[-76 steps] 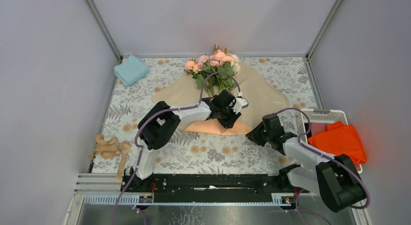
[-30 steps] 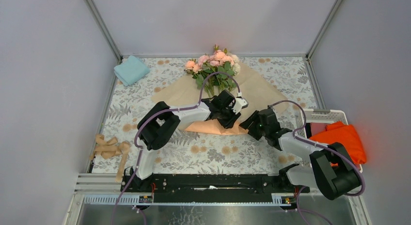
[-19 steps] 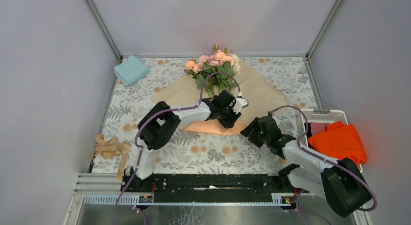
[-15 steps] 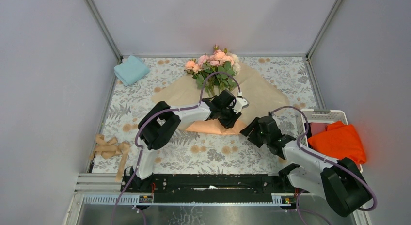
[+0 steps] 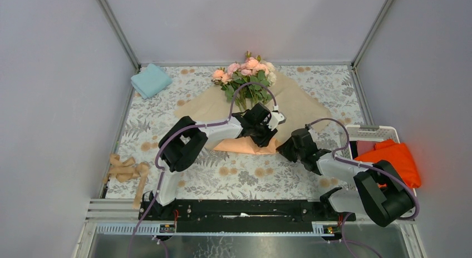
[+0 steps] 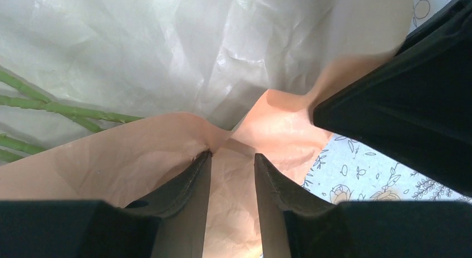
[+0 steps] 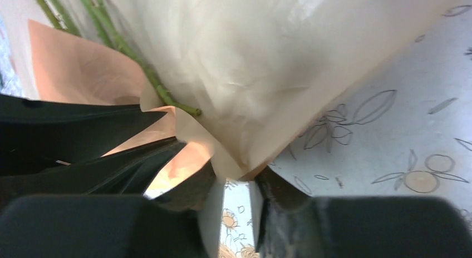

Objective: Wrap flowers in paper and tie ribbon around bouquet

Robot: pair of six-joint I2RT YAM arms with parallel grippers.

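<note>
Floral counter [image 5: 167, 124]: flowers [image 5: 245, 74] on paper [image 5: 300, 105] at 12 o'clock. Left tool [image 6: 232, 166] rests part open on the paper's near fold. Right tool [image 7: 236, 185] nips its corner, grip uncertain.

A: Top cam's high behind the arm bases, looking down over the whole worktop [image 5: 167, 174].
B: Both wrist cams sit v. close, sharing the paper's [image 6: 167, 58] near corner.
</note>
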